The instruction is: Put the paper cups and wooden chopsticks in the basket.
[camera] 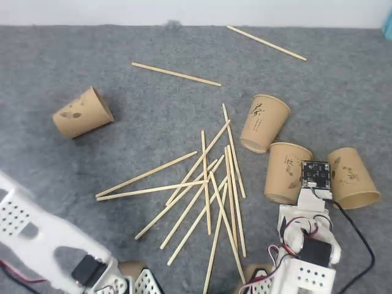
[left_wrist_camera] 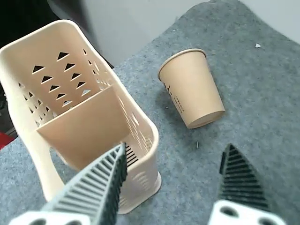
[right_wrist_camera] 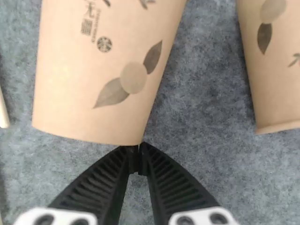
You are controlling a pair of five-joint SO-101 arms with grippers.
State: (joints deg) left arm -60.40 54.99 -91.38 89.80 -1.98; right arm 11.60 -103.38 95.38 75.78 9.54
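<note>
Right gripper (right_wrist_camera: pixel 139 153) pressed together at base of lying paper cup (right_wrist_camera: pixel 103 70), left gripper (left_wrist_camera: pixel 176 150) spread wide — near basket (left_wrist_camera: pixel 140 185), wooden chopsticks (camera: pixel 206 177) scattered

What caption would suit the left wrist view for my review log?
Open left gripper facing a beige basket and a paper cup lying sideways on the grey mat.

Illegible print on paper cups (right_wrist_camera: pixel 103 65)
</note>
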